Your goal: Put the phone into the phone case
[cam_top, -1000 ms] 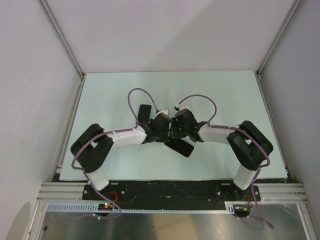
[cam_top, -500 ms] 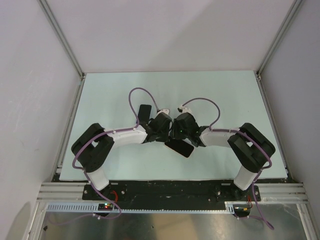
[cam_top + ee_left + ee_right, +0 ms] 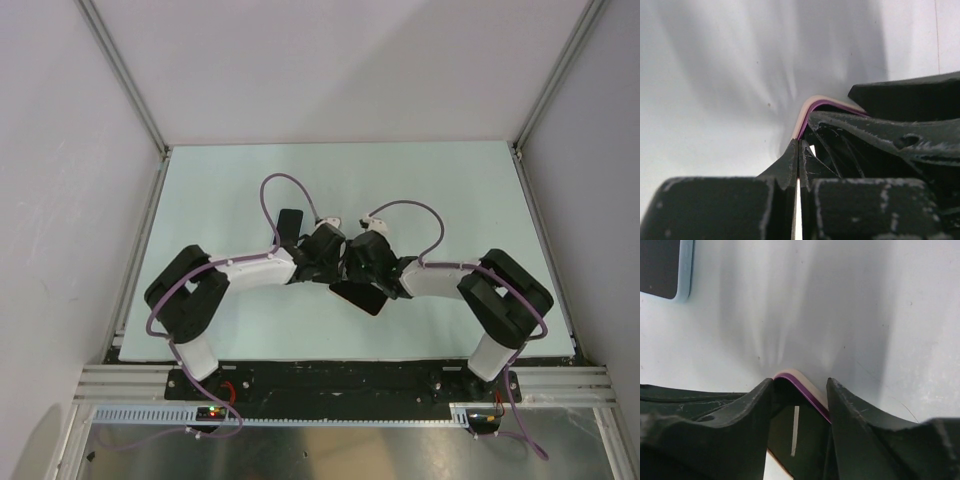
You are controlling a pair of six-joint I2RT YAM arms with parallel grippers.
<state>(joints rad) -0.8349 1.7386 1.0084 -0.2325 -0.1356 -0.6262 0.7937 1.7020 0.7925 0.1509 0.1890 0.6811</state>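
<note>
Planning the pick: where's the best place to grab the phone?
Likely mid-length across its narrow width, pinching the long edges, from straight above. The phone lies in the case, so only the case's rim offers a hold.

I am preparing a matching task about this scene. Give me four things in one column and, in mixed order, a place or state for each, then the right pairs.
1. phone outside the case
2. phone case
3. left gripper
4. right gripper

A. fingers apart, the case's rim between them
B. flat on the table, on the far side of the left wrist
C. fingers closed on the case's rim
D. where both grippers meet, partly under them

Pairs: 1-B, 2-D, 3-C, 4-A
</note>
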